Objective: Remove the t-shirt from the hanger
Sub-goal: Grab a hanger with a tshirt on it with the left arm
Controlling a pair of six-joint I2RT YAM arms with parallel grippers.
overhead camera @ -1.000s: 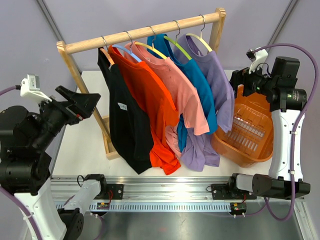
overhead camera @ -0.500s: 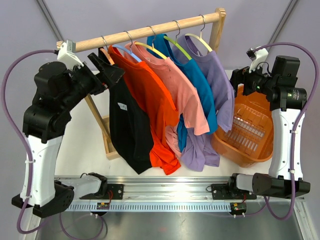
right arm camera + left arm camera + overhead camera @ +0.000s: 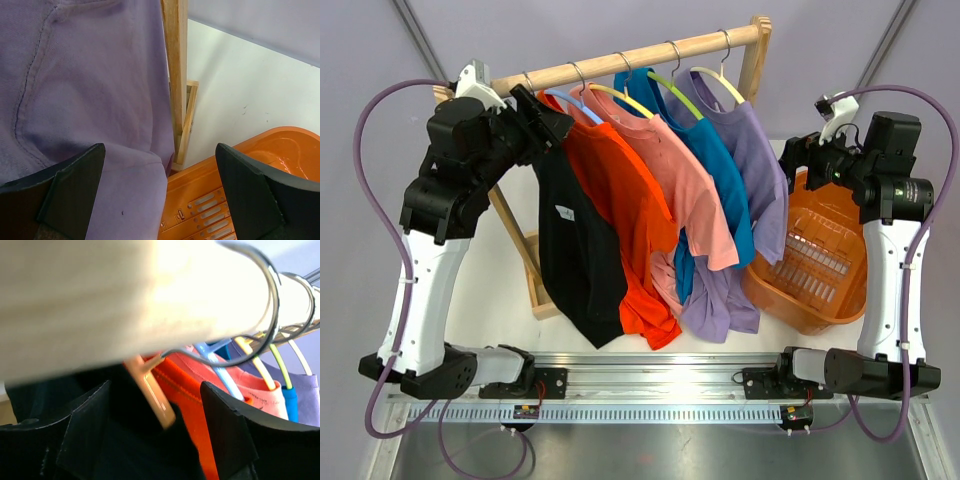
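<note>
Both pairs of jaws stood released, the left jaws straddling the peach hanger (image 3: 150, 392) of the black t-shirt (image 3: 575, 240) under the rail (image 3: 100, 295).

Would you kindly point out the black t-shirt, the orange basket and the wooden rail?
black t-shirt (image 3: 575, 250), top external view, middle of its front.
orange basket (image 3: 815, 265), top external view, bare slotted inside.
wooden rail (image 3: 647, 55), top external view, middle of its length.
</note>
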